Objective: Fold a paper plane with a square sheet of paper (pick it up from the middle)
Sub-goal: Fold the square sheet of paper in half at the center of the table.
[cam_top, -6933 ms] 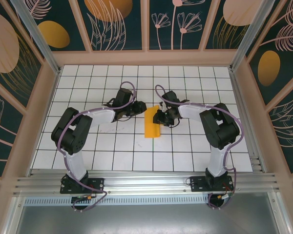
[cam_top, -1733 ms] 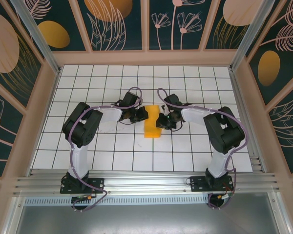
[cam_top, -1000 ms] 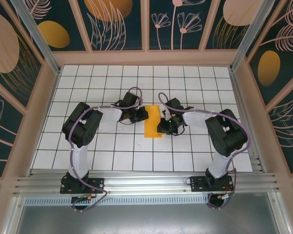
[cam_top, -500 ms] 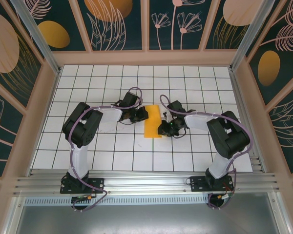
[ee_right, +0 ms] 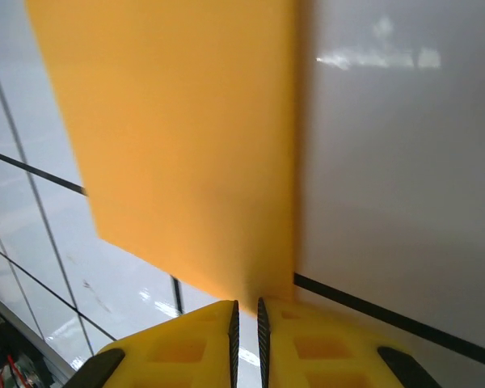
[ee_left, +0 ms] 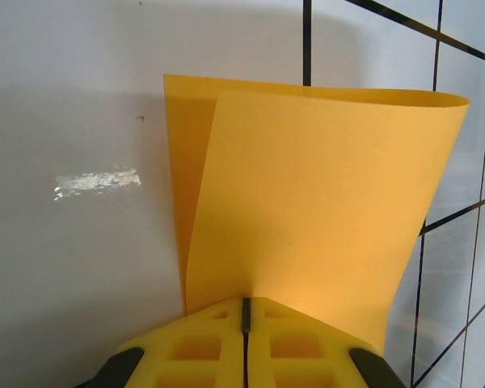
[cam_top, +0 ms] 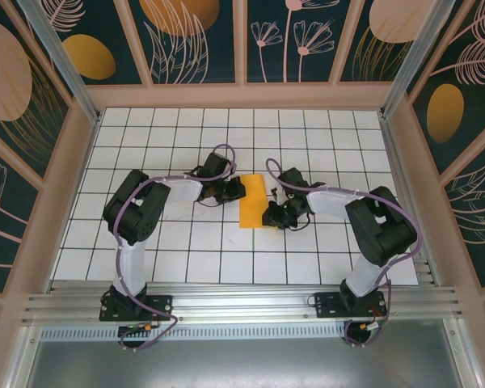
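The square sheet of paper (cam_top: 252, 202) lies in the middle of the table, folded in half into an orange-yellow upright rectangle. My left gripper (cam_top: 236, 191) is at its upper left edge. In the left wrist view that gripper (ee_left: 244, 303) is shut on the paper (ee_left: 307, 202), whose two layers bow up from the pinch. My right gripper (cam_top: 268, 217) is at the sheet's near right corner. In the right wrist view its jaws (ee_right: 246, 305) stand a thin slit apart, with bare table showing between them at the paper's corner.
The white grid table (cam_top: 145, 137) is walled by wooden frames and dark panels with orange ovals (cam_top: 89, 56). An aluminium rail (cam_top: 242, 303) carries both arm bases along the near edge.
My right gripper has slid along the paper's right edge from its upper part to the near corner. The left gripper has come down at the left edge, only just shut, and is now still.
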